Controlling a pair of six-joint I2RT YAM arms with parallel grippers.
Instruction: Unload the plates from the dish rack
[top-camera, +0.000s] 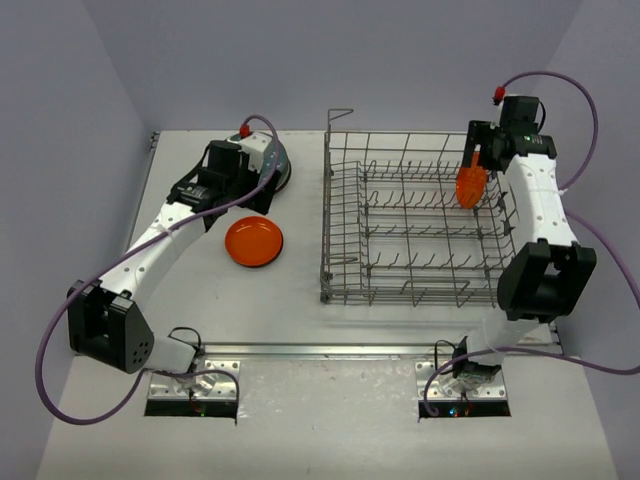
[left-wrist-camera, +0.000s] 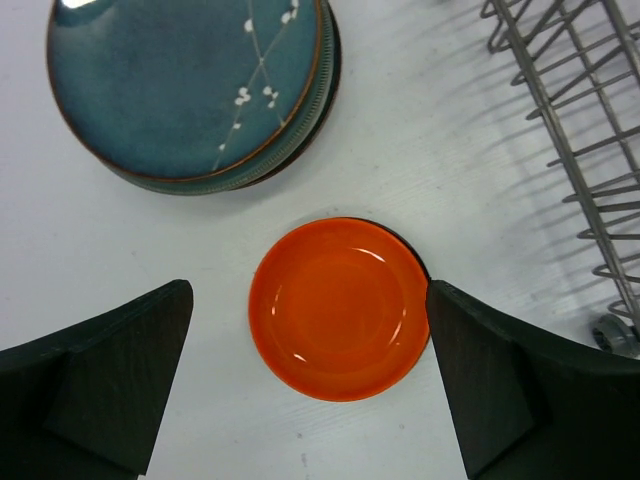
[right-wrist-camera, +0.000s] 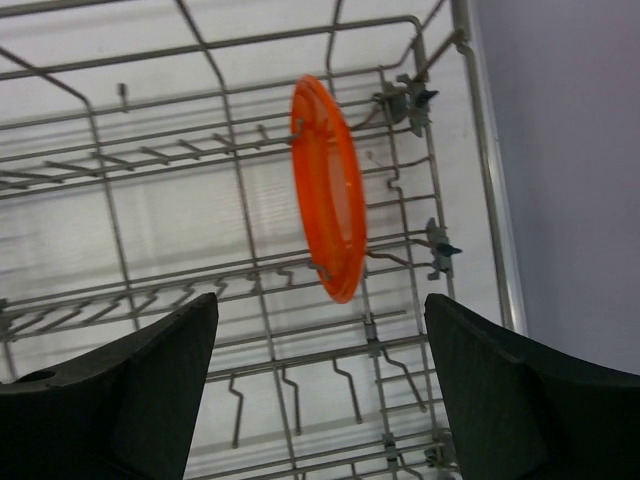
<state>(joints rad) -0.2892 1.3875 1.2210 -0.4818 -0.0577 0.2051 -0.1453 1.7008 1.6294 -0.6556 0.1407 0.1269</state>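
Rack nearly cleared. One plate left in the dish rack (top-camera: 400, 292): a small orange plate (right-wrist-camera: 328, 185), standing on edge between tines at the rack's far right end. It is glossy, shallow and thin-rimmed.

Already out, left of the rack: a stack of teal plates (left-wrist-camera: 190, 85), top one with a white blossom sprig (count unclear), and a second orange plate (left-wrist-camera: 338, 308) lying flat on the table (left-wrist-camera: 450, 150) in front of the stack. A dark edge along its rim may be shadow or a plate beneath.

Left gripper (left-wrist-camera: 310, 335) hangs over that flat plate, jaws wide, holding nothing. Right gripper (right-wrist-camera: 321, 312) is above the racked plate, fingers spread either side and not touching.
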